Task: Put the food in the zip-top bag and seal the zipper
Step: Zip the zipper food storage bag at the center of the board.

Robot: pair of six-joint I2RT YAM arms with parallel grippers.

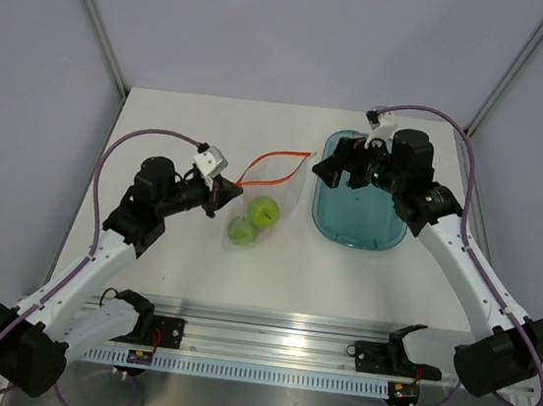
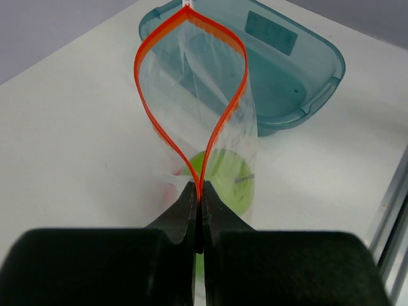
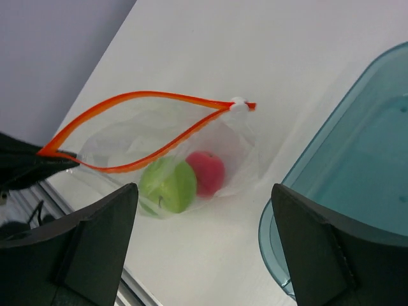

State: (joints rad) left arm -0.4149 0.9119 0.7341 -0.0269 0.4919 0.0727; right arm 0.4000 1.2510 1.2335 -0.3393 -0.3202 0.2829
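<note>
No legible text, labels or numbers anywhere.

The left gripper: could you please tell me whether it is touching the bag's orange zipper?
Touching. The left wrist view shows the left gripper shut on the zipper at its near end, no gap.

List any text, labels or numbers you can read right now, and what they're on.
Nothing is legible.
The label patch on the teal tray floor: blurred, unreadable.
The stickers on the rail: too small to read.
The zip-top bag: no print visible.
</note>
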